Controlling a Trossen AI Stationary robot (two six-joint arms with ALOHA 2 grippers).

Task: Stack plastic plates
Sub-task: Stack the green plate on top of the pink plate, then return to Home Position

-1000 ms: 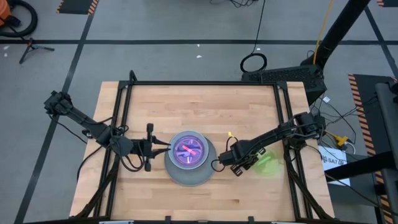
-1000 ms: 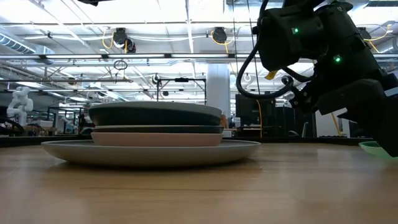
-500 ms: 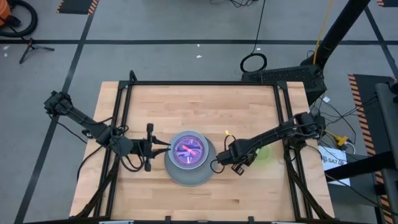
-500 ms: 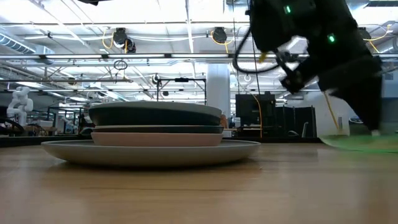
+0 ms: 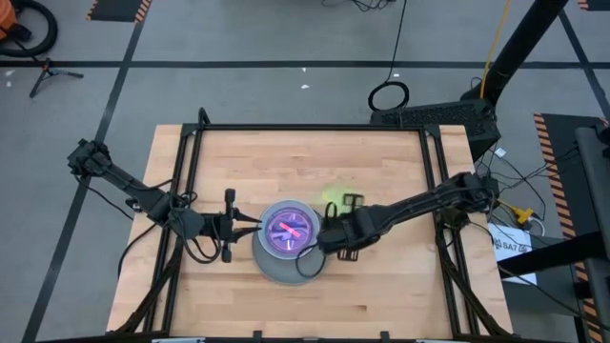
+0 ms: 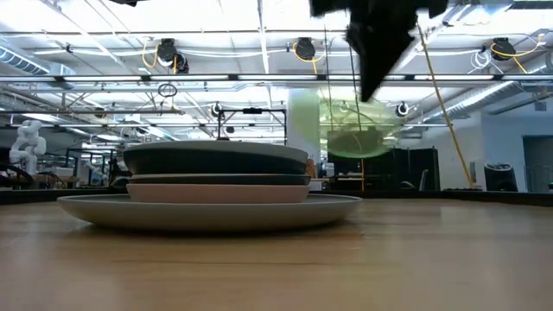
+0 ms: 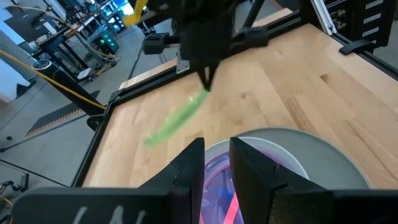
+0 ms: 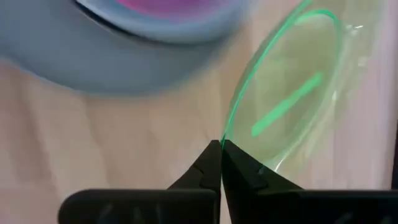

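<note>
One green plate point(image 5: 333, 199) hangs edge-pinched in the closed right gripper point(image 5: 327, 232), tilted in the air just off the far-right side of the stack point(image 5: 291, 241) mid-desk point(image 5: 381, 152), farther away than the waiting, slightly parted left gripper point(image 5: 255, 226).

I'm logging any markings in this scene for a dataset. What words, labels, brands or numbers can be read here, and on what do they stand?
Sheet on the floor right of the table: printed letters, too small and blurred to read.
Green plate pinched by the right end effector: no text.
Plate stack: no text.
Left end effector: no text.
Nothing else legible.
</note>
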